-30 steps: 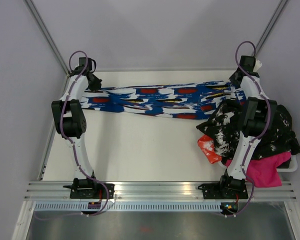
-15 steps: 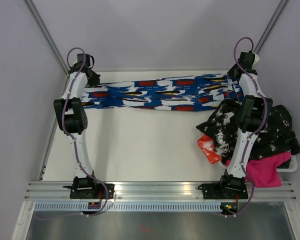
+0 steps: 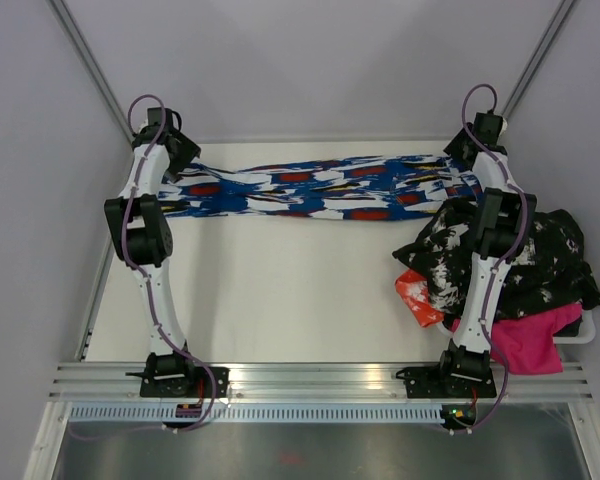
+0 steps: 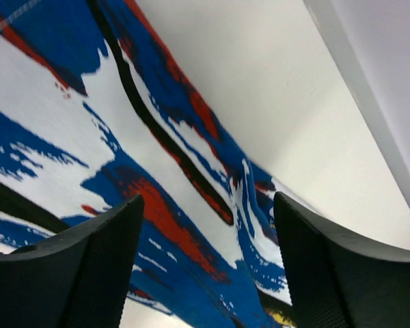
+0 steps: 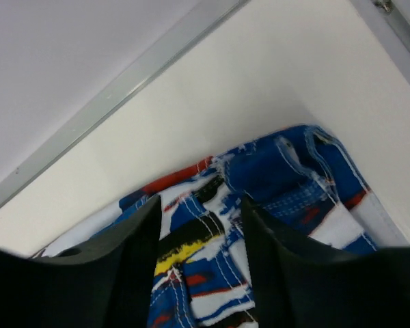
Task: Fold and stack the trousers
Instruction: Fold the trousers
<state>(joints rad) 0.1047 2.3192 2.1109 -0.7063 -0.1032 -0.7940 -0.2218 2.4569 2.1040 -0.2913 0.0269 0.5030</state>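
Blue fabric with white, red, black and yellow splashes is lying in a long band along the far edge of the table point(image 3: 280, 300): these are the trousers point(image 3: 320, 188), spanning from the left claw point(image 4: 206, 219) to the right claw point(image 5: 199, 219). Compared with a second ago, the band is sitting closer to the far edge and running straighter, where it was sagging toward the near side at its middle. Both arms are reaching further back than before. Both claws, clenched on the cloth ends a moment ago, are now letting go. The left wrist view is showing the left fingers standing wide apart, with the fabric lying flat on the table beneath them. The right wrist view is showing the right fingers parted by a narrower gap above the stitched end of the garment. This is indicating that the spreading step is ending and the garment is being laid out for folding; no fold is yet visible. A heap of other clothes point(image 3: 540, 260) is crowding the right end and may be hindering the next grasp there.
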